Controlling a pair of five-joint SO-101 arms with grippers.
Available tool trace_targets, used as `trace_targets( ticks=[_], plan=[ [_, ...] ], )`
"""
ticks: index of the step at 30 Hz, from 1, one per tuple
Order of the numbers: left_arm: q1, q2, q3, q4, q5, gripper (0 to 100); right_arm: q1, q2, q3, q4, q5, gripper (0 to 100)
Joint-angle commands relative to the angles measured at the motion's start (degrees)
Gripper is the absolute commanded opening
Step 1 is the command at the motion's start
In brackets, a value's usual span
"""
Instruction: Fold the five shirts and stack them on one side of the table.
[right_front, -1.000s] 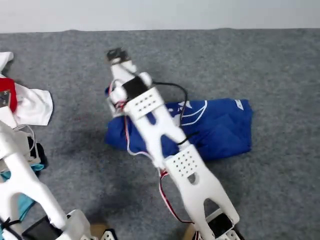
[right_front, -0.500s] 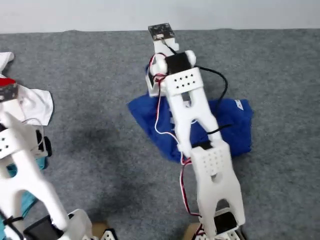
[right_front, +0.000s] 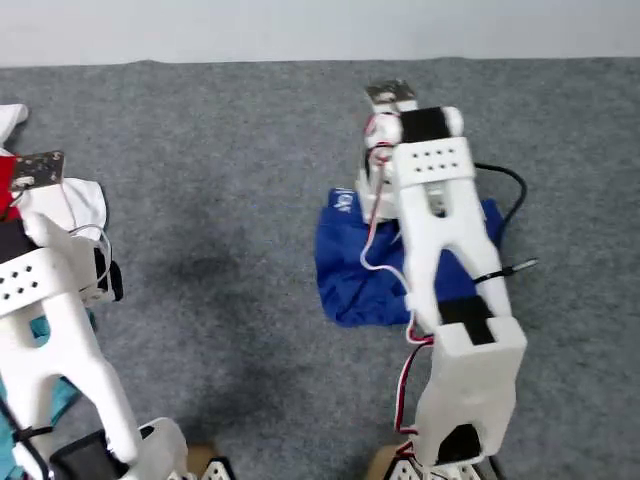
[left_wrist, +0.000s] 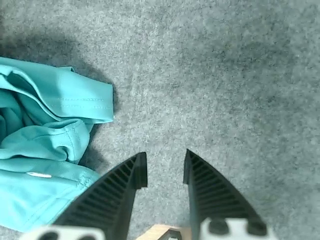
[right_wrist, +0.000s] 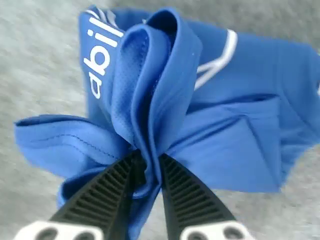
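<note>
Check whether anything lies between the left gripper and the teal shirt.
Nothing visible does. In the left wrist view the left gripper hangs open over the grey table covering, and the teal shirt lies just beside its fingers with only that covering between.

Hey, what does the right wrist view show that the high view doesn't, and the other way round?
Right wrist view adds: the right jaws shut on a bunched fold of the blue shirt, and white lettering on the cloth.
High view adds: the white shirt beside the left arm, and the right arm stretched over the blue shirt.
Shared: the blue shirt lying on the grey table.
</note>
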Motion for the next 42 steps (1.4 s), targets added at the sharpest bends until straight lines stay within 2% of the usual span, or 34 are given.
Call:
trace_targets(
  ticks=[1, 10, 19, 35, 37, 42],
  plan=[
    [0.53, -1.93, -2.42, -0.97, 0.62, 14, 4.79, -4.00, 0.88, 1.89, 6.86, 0.9],
    [0.53, -1.93, -2.42, -0.97, 0.70, 14, 14.73, -0.31, 1.76, -2.42, 20.48, 0.9],
    [0.53, -1.93, -2.33, -0.97, 0.79, 14, 21.05, 5.67, 1.49, -3.47, 25.23, 0.9],
    [0.53, -1.58, -2.15, -0.97, 0.79, 14, 23.78, 9.10, 1.49, -13.05, 26.20, 0.9],
    [0.53, -1.58, -2.07, -0.97, 0.79, 14, 23.78, 9.01, 1.49, -12.44, 25.93, 3.8],
    [0.53, -1.58, -2.07, -0.79, 0.70, 14, 24.40, 5.23, 1.49, -8.04, 25.76, 22.9]
  ],
)
